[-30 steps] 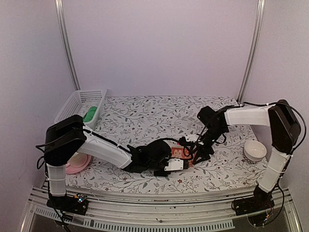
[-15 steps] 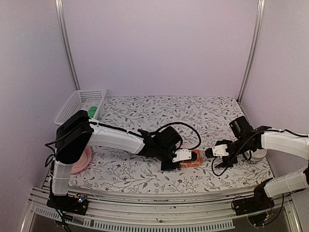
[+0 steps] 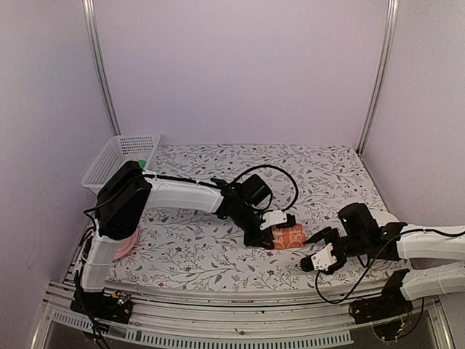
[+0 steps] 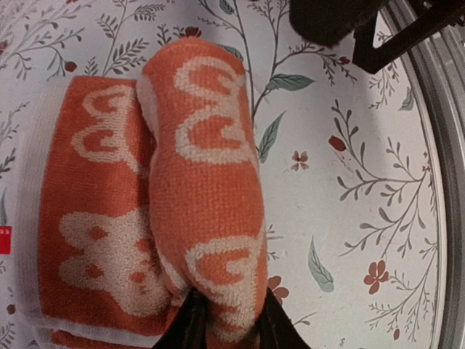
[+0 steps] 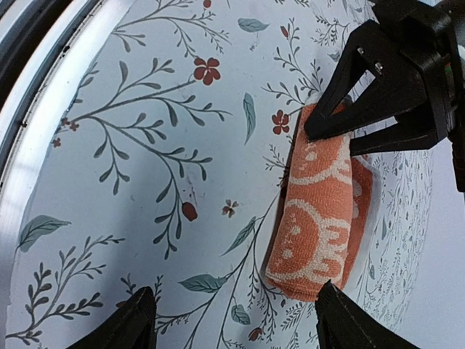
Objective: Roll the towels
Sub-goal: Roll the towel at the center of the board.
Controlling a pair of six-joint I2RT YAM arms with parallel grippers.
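Note:
The orange-red towel (image 3: 293, 236) with its white pattern lies on the flowered tablecloth, partly rolled, the roll (image 4: 207, 182) resting on its flat remainder (image 4: 87, 218). My left gripper (image 3: 275, 231) reaches it from the left and is shut on the near end of the roll, one finger (image 4: 190, 326) on each side. My right gripper (image 3: 320, 259) hovers low just right of the towel (image 5: 320, 225), open and holding nothing (image 5: 240, 323). A sliver of the green towel (image 3: 148, 162) shows in the basket, mostly hidden behind the left arm.
A white basket (image 3: 120, 154) stands at the back left. A pink plate (image 3: 125, 245) peeks out under the left arm. A white bowl (image 3: 386, 217) sits at the right behind the right arm. The metal front rail (image 5: 43, 94) runs close to the right gripper.
The left arm has carried the towel's roll rightward and farther from the front edge. The right arm left the towel, swung low to the front right, and its jaws spread wider.

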